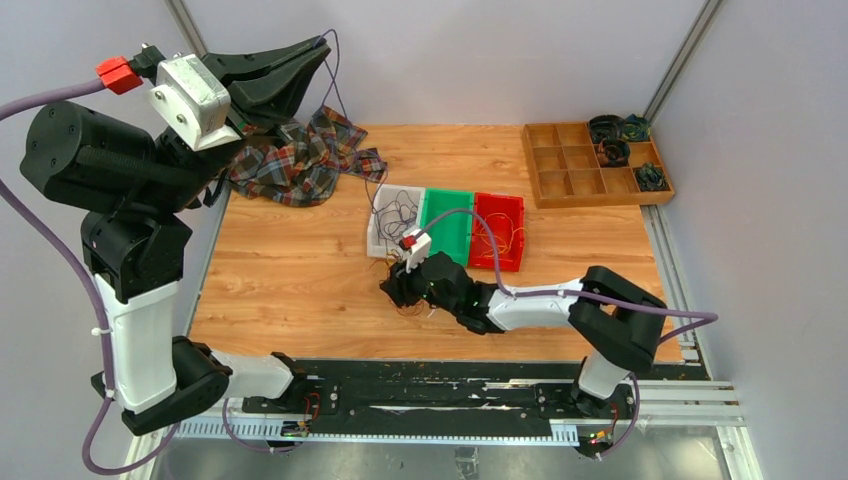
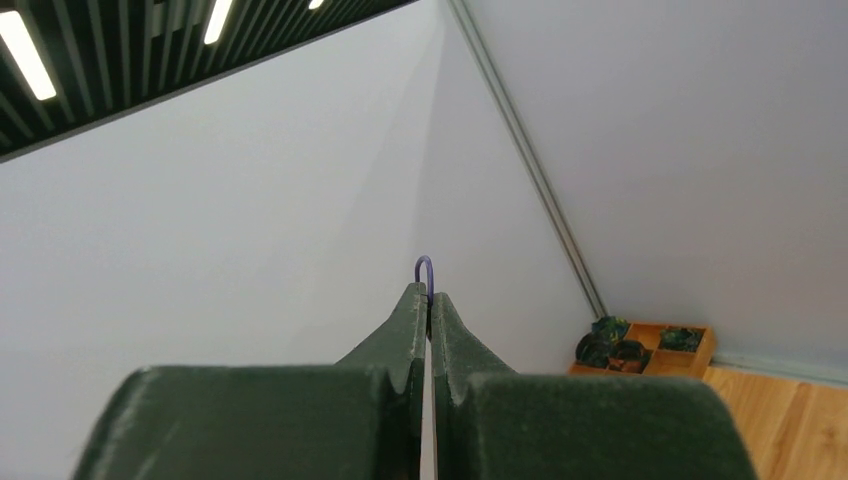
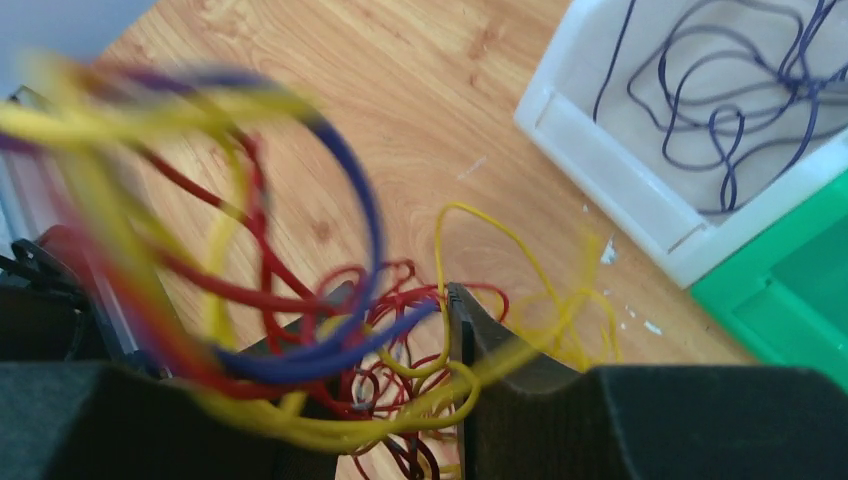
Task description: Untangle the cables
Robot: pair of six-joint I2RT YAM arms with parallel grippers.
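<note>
Top external view: upper left, left fingers [image 1: 322, 45] clenched on a purple cable [image 2: 424, 266] above a plaid cloth [image 1: 295, 160]; at centre, right fingers [image 1: 390, 290] part-open astride the tangled cables [image 3: 390, 380] on the counter [image 1: 300, 285], white bin [image 1: 376, 243], green bin [image 1: 450, 228], red bin [image 1: 503, 235] just above.

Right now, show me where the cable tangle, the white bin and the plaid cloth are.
cable tangle [image 3: 395, 295], right wrist view, on the red loops at its middle
white bin [image 3: 610, 185], right wrist view, on its near rim
plaid cloth [image 1: 300, 165], top external view, on its middle
</note>
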